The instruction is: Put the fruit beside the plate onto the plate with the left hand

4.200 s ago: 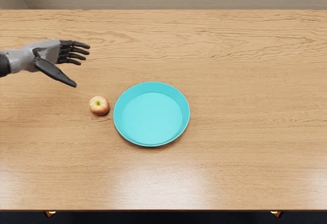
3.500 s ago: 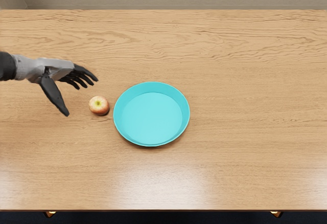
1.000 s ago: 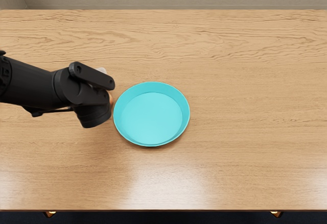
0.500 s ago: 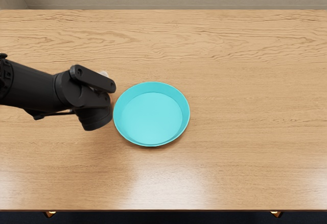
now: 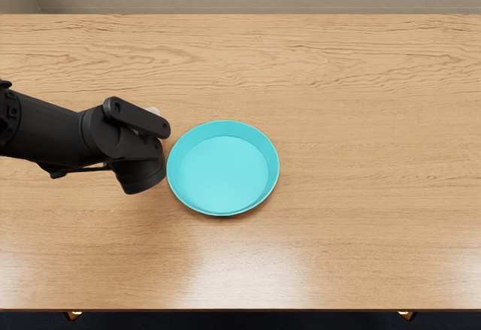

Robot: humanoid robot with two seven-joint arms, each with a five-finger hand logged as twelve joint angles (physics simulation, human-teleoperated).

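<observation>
The turquoise plate (image 5: 184,146) lies on the wooden table, a little left of the middle, with nothing on it. My left hand (image 5: 139,158) comes in from the left edge on a dark forearm and hovers low just left of the plate's rim, its back and wrist facing the camera. It covers the spot where the red-yellow apple lay. The apple is hidden beneath the hand. I cannot see whether the hand holds it. The right arm does not show.
The wooden table (image 5: 361,119) stretches wide to the right of and behind the plate. Its front edge runs along the bottom of the view and a wall rises behind its far edge.
Since the earliest frames, the left hand swung from the far left down over the apple, hiding it. Over the last second it shifted only slightly, and the plate stayed put.
</observation>
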